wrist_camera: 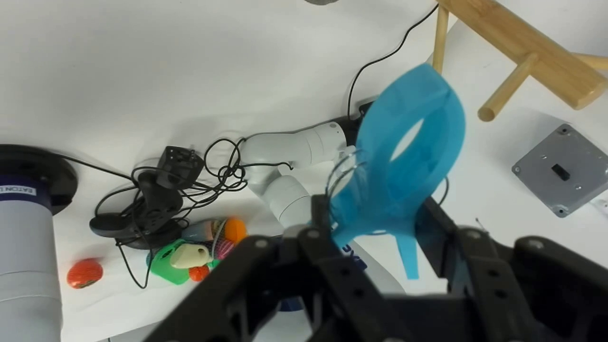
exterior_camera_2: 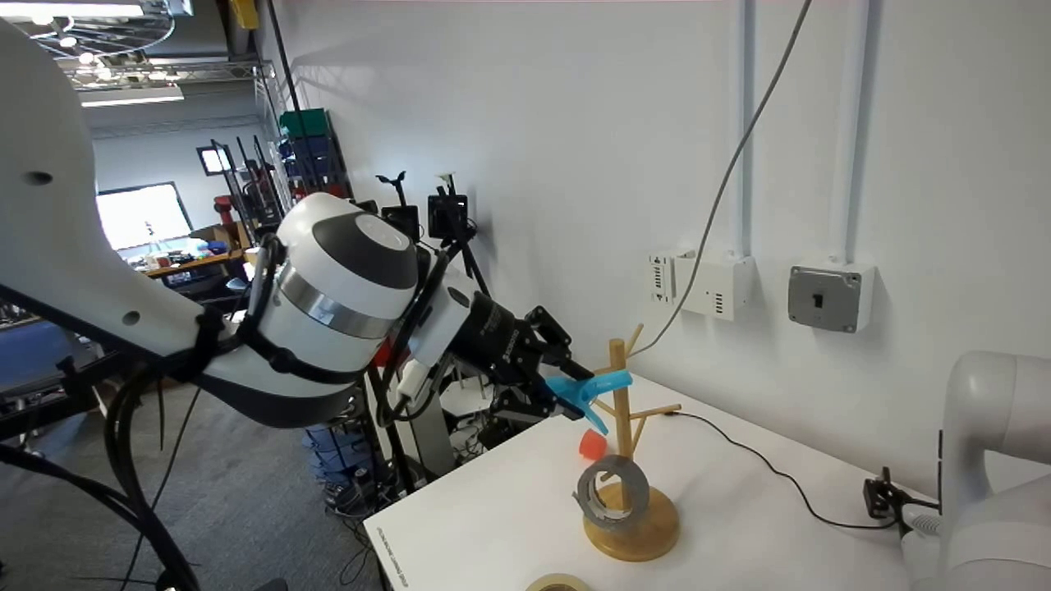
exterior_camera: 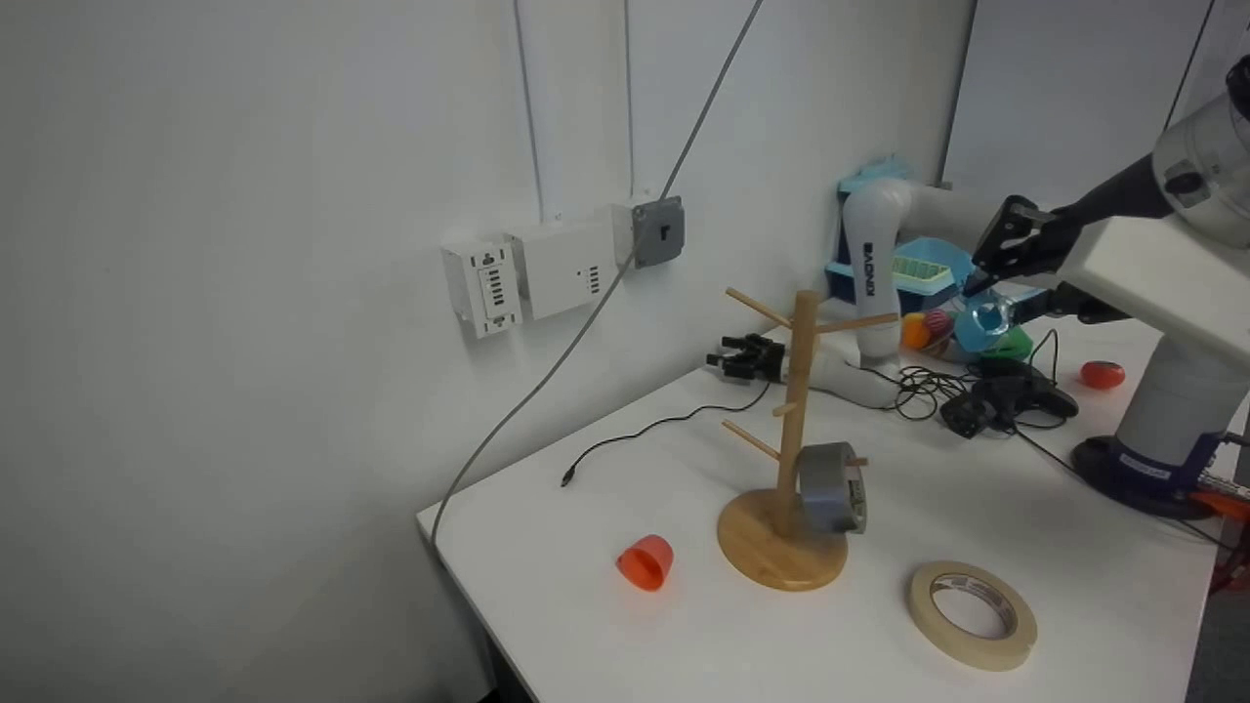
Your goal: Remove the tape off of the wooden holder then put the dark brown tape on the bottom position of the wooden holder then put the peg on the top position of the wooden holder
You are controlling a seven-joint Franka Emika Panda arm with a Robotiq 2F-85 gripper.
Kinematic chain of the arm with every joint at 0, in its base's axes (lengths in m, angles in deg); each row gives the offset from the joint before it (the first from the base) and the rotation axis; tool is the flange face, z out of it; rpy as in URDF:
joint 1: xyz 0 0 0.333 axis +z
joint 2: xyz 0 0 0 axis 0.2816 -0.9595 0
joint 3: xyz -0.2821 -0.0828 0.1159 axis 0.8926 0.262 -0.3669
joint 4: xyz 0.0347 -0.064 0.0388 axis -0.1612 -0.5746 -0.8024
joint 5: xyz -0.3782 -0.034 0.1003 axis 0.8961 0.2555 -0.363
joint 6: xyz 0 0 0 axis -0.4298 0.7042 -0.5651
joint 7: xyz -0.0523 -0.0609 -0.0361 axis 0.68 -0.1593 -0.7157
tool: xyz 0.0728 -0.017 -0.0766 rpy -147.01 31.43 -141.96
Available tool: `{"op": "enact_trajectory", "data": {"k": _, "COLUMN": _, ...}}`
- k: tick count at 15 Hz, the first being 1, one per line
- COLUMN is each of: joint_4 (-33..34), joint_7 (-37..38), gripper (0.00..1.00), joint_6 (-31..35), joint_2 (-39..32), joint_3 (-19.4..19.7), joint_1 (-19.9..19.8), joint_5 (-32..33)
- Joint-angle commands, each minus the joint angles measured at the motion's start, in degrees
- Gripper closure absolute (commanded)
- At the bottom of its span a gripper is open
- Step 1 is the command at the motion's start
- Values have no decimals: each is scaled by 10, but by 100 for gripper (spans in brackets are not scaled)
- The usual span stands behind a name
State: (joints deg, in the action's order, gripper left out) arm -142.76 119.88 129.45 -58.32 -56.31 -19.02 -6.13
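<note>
Jaws clamped on the light blue peg [wrist_camera: 398,183], in the air near the top arms of the wooden holder [exterior_camera: 798,386], apart from it. Grey tape [exterior_camera: 825,491] hangs on a bottom arm. Beige tape [exterior_camera: 977,653] lies flat on the counter [exterior_camera: 703,644], near the base. Farther back: white Kinova arm [exterior_camera: 872,259].

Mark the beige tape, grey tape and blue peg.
Beige tape [exterior_camera: 977,653], in an exterior view: ring's near side.
Grey tape [exterior_camera: 823,493], in an exterior view: outer curved side.
Blue peg [wrist_camera: 398,194], wrist view: middle of body.
</note>
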Motion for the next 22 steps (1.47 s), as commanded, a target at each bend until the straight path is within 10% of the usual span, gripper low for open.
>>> {"op": "enact_trajectory", "data": {"k": 1, "joint_4": 4, "joint_7": 37, "gripper": 77, "joint_6": -24, "joint_2": 16, "joint_3": -15, "joint_1": 2, "joint_5": 29}}
{"op": "enact_trajectory", "data": {"k": 22, "joint_4": 48, "joint_7": 235, "gripper": 77, "joint_6": -95, "joint_2": -8, "joint_3": -37, "joint_1": -14, "joint_5": 157}}
